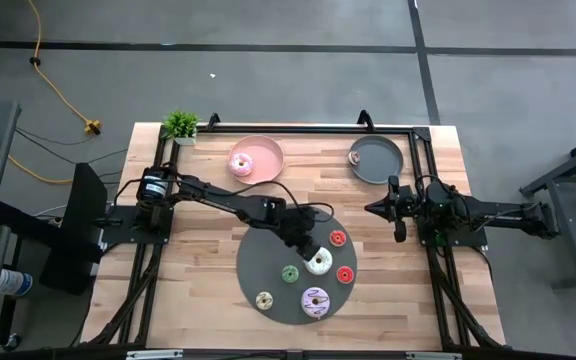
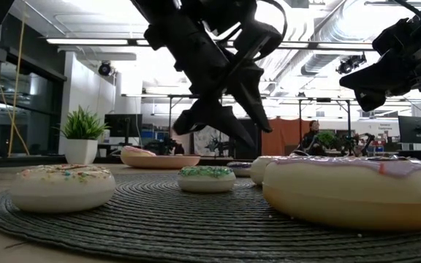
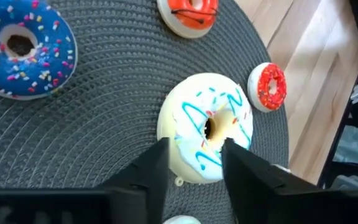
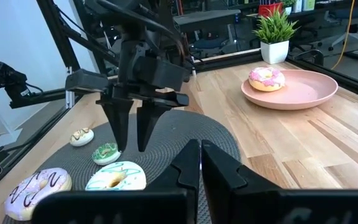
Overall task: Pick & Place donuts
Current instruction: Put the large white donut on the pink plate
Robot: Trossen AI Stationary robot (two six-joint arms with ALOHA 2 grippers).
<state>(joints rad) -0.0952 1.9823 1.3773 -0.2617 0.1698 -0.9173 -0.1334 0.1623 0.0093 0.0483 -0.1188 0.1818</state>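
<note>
Sitting near the middle of a round dark woven mat (image 1: 268, 262) is a white-frosted donut (image 1: 317, 262) with thin blue squiggles, and the left pincer (image 1: 311, 250) hangs just above it. Its two fingers stand partly apart, straddling one side of the ring without yet closing on it. This toy looks light and rigid, with a smooth glazed top that could slip, so a sound hold would likely be across the ring wall, one finger in the hole and one outside.

Other donuts share the mat. Two small red ones (image 1: 337, 238) (image 1: 345, 274) lie close on the side toward the right arm, a green one (image 1: 290, 272) sits just beside the white one, a cream one with sprinkles (image 1: 264, 299) rests near the mat's edge, and a larger purple-frosted one (image 1: 315, 300) lies nearer the front. Judging by their closeness, the green and red neighbours could be nudged as the fingers close.

Farther back on the wooden surface (image 1: 198, 280), a pink plate (image 1: 263, 150) holds a pink-frosted donut (image 1: 241, 162), and a grey plate (image 1: 378, 158) holds a brown one (image 1: 356, 156). A small potted plant (image 1: 180, 125) stands at a back corner. The right pincer (image 1: 370, 208) waits closed, above bare wood beside the mat.
</note>
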